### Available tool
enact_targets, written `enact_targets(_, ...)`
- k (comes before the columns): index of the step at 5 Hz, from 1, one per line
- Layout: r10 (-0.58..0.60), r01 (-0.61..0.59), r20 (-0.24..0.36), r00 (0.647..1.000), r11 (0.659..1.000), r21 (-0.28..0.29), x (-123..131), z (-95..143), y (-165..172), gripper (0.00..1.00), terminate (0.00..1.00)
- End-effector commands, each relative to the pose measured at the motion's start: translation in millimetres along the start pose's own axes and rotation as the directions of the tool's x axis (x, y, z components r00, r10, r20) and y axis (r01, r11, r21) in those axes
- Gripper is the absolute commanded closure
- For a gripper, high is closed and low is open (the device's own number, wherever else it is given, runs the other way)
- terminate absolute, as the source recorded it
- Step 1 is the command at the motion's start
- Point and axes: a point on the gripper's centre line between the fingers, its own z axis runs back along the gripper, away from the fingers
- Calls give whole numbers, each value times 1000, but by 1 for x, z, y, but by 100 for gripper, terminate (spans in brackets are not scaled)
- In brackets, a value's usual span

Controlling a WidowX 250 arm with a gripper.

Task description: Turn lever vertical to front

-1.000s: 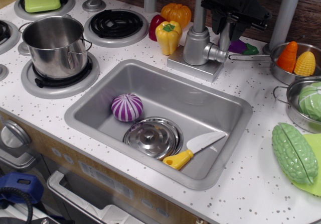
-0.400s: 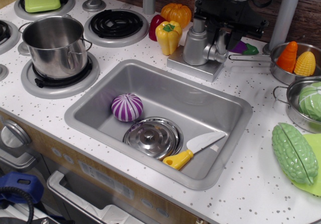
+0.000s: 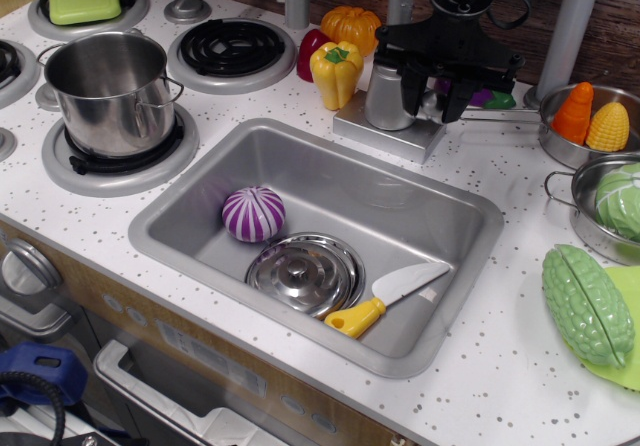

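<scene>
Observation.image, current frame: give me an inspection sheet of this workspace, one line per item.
Surface: white speckled counter with grey sink.
Job's things: lever barely visible between the jaws, on the tap body.
Clutter: sink holds striped ball, lid, toy knife; pot on burner; yellow pepper nearby.
Grippers: gripper down around the lever; contact unclear.
Cables: black cable at lower left.
Surroundings: wooden back wall.

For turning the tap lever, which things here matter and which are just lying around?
In the job:
- lever, between the gripper's fingers
- gripper, at the tap body

Just lying about:
- pot on the burner
- yellow pepper
- pumpkin
- purple onion, lid and knife in the sink
</scene>
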Motion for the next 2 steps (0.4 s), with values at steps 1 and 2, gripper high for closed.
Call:
enact_targets(1,4,-5,-14,1000,998,-60,-4,-2,-5,100,0)
enact_targets(2,6,-7,-15,1000,999,-53,-5,-10,-6,100,0)
